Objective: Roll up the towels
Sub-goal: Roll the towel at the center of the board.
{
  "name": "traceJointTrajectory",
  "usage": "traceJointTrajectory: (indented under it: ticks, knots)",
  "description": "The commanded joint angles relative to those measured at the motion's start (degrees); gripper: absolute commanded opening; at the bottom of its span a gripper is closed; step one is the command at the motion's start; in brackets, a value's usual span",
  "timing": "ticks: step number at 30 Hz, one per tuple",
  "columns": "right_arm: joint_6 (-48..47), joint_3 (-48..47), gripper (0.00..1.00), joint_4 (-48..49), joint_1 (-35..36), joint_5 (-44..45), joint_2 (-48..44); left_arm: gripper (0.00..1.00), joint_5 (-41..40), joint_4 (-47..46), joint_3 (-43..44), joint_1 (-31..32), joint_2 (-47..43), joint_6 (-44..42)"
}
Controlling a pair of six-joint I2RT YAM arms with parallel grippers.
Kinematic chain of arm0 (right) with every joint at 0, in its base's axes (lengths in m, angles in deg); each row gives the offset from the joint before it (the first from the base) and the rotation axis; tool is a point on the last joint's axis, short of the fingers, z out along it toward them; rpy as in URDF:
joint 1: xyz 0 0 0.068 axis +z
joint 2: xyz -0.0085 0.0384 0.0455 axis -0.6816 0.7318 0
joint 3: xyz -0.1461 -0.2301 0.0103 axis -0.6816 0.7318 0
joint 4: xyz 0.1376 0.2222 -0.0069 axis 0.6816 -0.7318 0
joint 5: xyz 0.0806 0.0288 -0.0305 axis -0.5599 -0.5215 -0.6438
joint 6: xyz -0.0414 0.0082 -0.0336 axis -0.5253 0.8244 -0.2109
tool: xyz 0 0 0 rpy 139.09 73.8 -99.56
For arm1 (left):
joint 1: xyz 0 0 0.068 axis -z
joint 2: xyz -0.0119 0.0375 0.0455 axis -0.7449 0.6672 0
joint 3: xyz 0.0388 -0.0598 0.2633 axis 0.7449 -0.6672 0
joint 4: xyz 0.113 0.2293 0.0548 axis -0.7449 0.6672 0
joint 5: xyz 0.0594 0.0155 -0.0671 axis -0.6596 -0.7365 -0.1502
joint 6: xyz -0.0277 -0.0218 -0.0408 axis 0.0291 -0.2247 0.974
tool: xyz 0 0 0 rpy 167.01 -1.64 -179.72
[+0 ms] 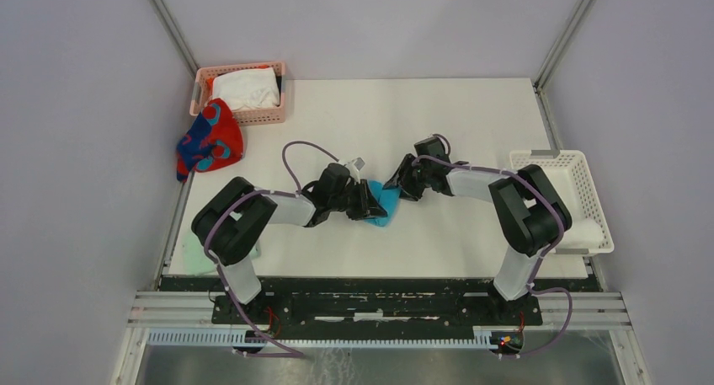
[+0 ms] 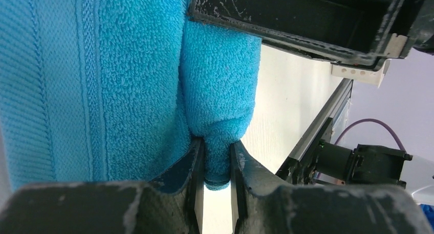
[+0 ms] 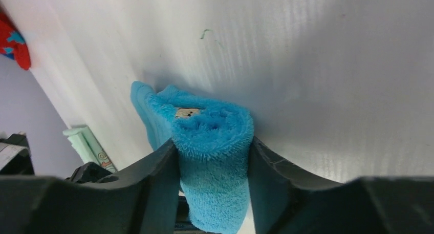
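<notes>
Turquoise-blue terry cloth towel (image 1: 384,206), partly rolled, at middle of white counter (image 1: 471,124); long axis roughly far-to-near edge. Left claw (image 2: 217,157) pinches a fold, jaws narrow. Right claw (image 3: 212,152) clamps the rolled end.

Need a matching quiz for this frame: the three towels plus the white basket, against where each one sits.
1 turquoise towel
2 white towel
3 red-and-blue towel
4 white basket

A in the pink basket
B right edge of the table
C middle of the table, partly rolled
D left edge of the table, by the pink basket

Pairs: 1-C, 2-A, 3-D, 4-B
</notes>
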Motion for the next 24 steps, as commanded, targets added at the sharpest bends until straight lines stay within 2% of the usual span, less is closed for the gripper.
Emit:
traceJointTrajectory:
  ticks: [1,4,8,11,14,19,24]
  knots:
    - [-0.56,-1.59,0.47,-7.15,-0.13,6.52,1.68,0.19,0.32,7.41,-0.3,0.22,1.56,2.34]
    - [-1.03,-3.37,0.34,-12.18,0.47,9.2,1.25,0.25,-2.05,9.81,-0.1,0.72,-1.5,0.77]
    - [-2.03,-7.29,0.29,-20.02,2.08,12.92,1.04,0.41,-11.36,16.21,1.09,3.77,-7.57,-3.21]
    - [-2.4,-10.23,0.27,-24.79,3.62,15.16,1.26,0.51,-23.5,22.83,3.2,8.39,-12.83,-7.11]
    - [-1.79,-11.37,0.26,-26.68,4.24,15.89,1.49,0.56,-38.81,27.77,6.51,15.29,-15.84,-11.52]
    - [-1.0,-12.55,0.24,-28.95,4.76,16.6,2.11,0.63,-59.18,30.13,11.79,26.97,-13.91,-18.71]
    - [-0.56,-12.92,0.24,-29.59,4.89,16.38,2.59,0.64,-70.33,30.66,18.59,33.08,-5.97,-24.97]
